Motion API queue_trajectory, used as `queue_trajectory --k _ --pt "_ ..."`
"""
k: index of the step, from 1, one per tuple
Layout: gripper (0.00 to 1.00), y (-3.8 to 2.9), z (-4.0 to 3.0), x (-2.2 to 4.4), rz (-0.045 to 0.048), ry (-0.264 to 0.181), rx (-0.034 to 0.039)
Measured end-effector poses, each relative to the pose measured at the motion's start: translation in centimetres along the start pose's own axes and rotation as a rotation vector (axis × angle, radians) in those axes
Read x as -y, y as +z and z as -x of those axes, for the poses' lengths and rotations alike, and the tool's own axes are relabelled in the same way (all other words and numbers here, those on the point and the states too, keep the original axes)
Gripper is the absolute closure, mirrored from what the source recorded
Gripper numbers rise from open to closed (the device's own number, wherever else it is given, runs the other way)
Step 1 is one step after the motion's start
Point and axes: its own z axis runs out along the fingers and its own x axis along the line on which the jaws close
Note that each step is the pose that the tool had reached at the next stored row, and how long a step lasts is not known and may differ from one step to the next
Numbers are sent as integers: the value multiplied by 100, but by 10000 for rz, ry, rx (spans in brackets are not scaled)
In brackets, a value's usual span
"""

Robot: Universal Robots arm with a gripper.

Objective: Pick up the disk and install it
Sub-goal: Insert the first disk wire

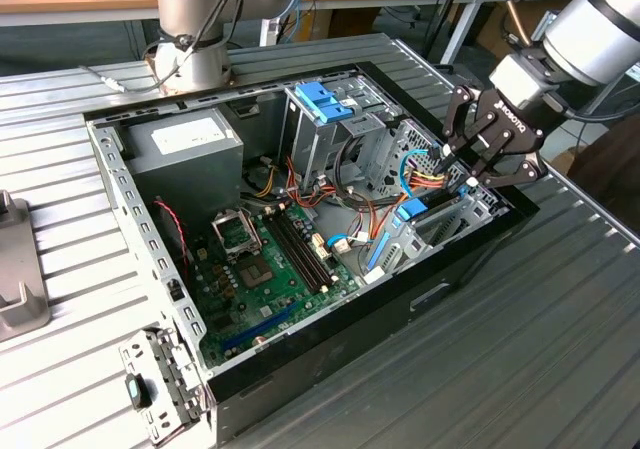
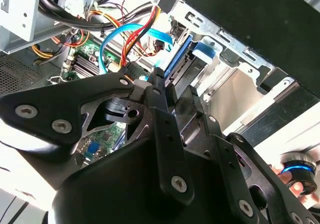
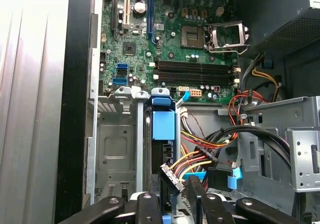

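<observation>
The disk (image 1: 410, 210) stands on edge in a metal bay at the computer case's front corner, at the exterior view's right. Its light-blue carrier tab (image 3: 163, 124) faces up, with the dark body below it. The same blue tab (image 2: 201, 49) lies just beyond the gripper's black links in the second wrist view. My gripper (image 1: 468, 175) hovers over the case rim directly above the bay and a bundle of coloured cables. It is open (image 3: 175, 194). Cables and a black connector show through the gap between its fingers, which hold nothing.
The open case (image 1: 110, 184) lies on a ribbed metal table. It holds a power supply (image 1: 186, 142), a green motherboard (image 1: 262, 269) and a tall drive cage topped by a blue-handled carrier (image 1: 322, 103). Red, yellow and blue cables (image 1: 426, 177) crowd the space beside the bay. The arm's base (image 1: 195, 39) stands behind the case.
</observation>
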Motion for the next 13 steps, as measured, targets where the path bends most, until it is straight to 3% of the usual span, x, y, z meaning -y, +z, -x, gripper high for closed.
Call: queue_trajectory --k 6,13 --pt "64 -19 2 -3 -1 -5 40" --pt "64 -43 -12 -8 -7 -35 235"
